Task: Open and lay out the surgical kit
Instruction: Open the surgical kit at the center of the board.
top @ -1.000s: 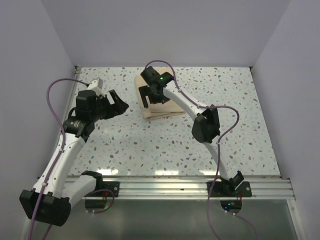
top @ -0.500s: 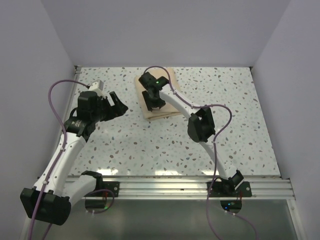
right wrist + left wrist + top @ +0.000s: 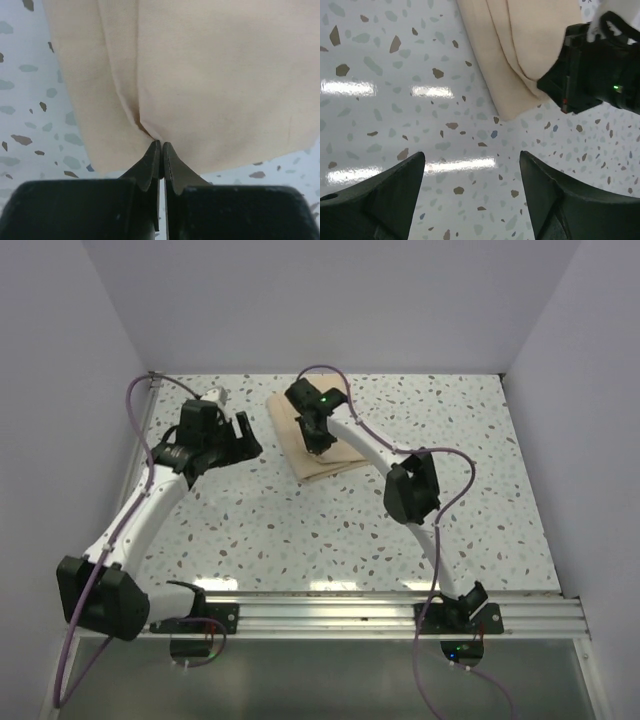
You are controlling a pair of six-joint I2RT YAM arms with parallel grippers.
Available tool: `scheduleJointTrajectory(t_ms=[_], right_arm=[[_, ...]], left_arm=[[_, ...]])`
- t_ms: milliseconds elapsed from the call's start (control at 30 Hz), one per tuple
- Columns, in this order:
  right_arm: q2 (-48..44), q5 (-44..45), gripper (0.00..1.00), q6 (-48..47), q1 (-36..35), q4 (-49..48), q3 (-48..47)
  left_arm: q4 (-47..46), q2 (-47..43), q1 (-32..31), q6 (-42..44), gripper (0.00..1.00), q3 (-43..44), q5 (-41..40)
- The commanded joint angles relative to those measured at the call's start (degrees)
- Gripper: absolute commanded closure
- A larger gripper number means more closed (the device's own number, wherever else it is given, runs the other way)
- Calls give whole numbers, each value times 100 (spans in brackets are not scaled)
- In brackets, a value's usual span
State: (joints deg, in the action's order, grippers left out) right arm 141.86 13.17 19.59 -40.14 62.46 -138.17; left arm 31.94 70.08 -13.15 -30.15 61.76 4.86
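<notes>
One folded beige cloth bundle, speckled tabletop

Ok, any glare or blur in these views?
Left wrist: bright glare streaks on the speckled terrazzo table; its jaws dark and soft. Right wrist: folded beige cloth bundle evenly lit, the near jaws black, without detail. Top external: faint reflections along the table's near edge.

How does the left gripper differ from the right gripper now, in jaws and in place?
The left gripper is open; the right gripper is shut, pinching a fold of the cloth wrap. The left hangs over the table beside the wrap; the right is on it. Both are black.
</notes>
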Motion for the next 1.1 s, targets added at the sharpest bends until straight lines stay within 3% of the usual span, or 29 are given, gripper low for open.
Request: scheduleJointTrajectory(t_ms=[0,233,433,533,633,667,867,1067], right_arm=[[-1588,441,100,272,682,-190,342],[-2820,845,100,650,2042,-524,1739],[-2673,1346,100,1178,2940,-59,2154],[-2418,1076,98,1258,3239,179,2268],[-2225,942,30,1126,3381,241,2478],[-2207,925,2,1082,3381,276,2601],[-2671,1021,1,879,3451,39,3452],[-3191,757,2,950,3452,-102,3999]], left_arm=[[250,924,-450,501,20,1029,-625],[470,2974,-1339,748,21,2744,-1347],[857,4723,-2068,590,21,3965,-1716],[1024,5321,-2280,423,21,4458,-1813],[1208,5752,-2455,361,21,4950,-1919],[1392,5919,-2499,361,22,5265,-1954],[1516,6060,-3026,519,20,5891,-2226],[1929,6412,-3203,273,21,5954,-2323]])
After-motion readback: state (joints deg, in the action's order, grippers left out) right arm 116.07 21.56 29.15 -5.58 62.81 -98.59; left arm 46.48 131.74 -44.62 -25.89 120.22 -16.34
